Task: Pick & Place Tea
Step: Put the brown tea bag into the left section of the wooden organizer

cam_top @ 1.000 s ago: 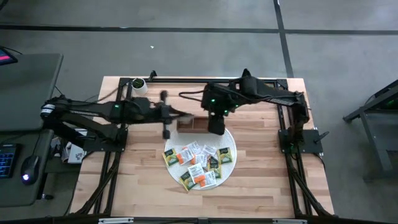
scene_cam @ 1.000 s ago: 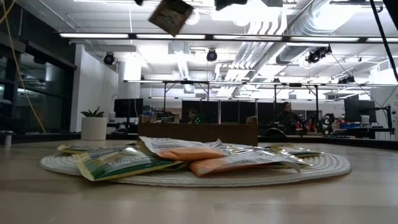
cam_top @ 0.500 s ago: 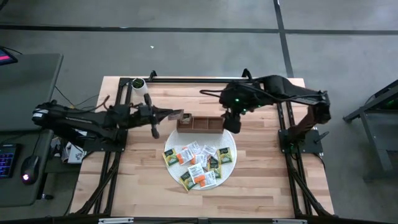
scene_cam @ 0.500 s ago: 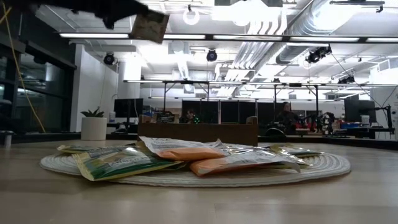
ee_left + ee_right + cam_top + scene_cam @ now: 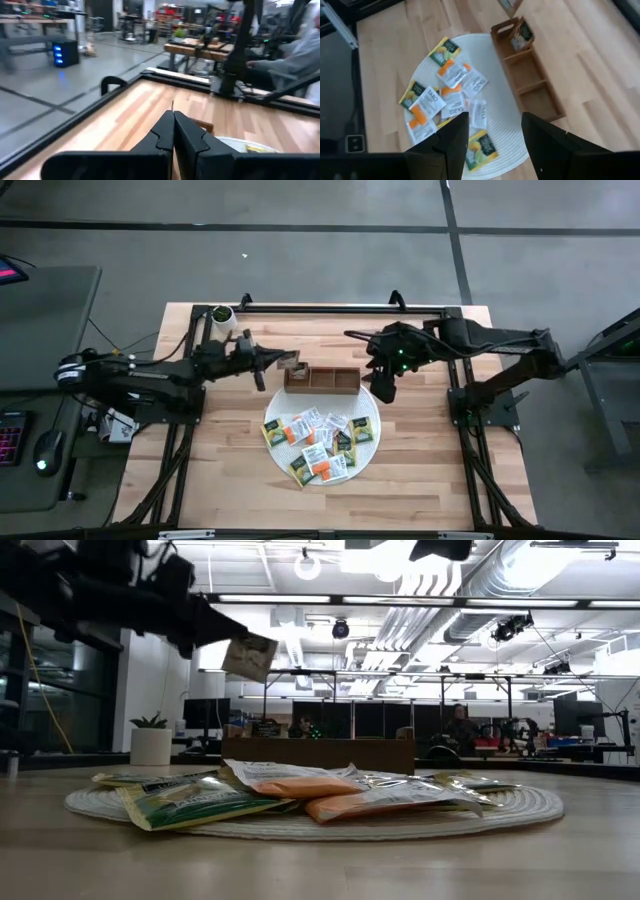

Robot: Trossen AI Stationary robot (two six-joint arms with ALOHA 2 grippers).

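Several tea packets (image 5: pixel 318 442) lie in a loose pile on the round white mat (image 5: pixel 371 442); they also show in the low view (image 5: pixel 300 795). The brown wooden tray (image 5: pixel 335 380) stands just beyond the mat. My left gripper (image 5: pixel 283 363) is shut on one tea packet (image 5: pixel 250 657), in the air at the tray's left end. My right gripper (image 5: pixel 385 387) is open and empty, above the tray's right end and the mat's far right rim. In the right wrist view a packet (image 5: pixel 522 35) shows at the tray's end compartment; whether it lies in it, I cannot tell. My left gripper pinches the tea packet between its two shut fingers (image 5: pixel 165 132). In the left wrist view the packet shows edge-on as a thin line (image 5: pixel 172 106) ahead of the tips. The fingers come from the table's left, about level. The packet hangs tilted, clear of tray and table (image 5: pixel 250 657).
A white cup (image 5: pixel 222 316) stands at the table's far left corner. Black frame rails run along the far edge (image 5: pixel 330 307) and both sides. Bare wood (image 5: pixel 230 460) lies left and right of the mat and toward the near edge.
My left gripper has come down with the tea packet toward the tray's left end and has turned about its wrist; the packet stays clear of the table. My right gripper has gone from over the tray's middle toward the table's right edge.
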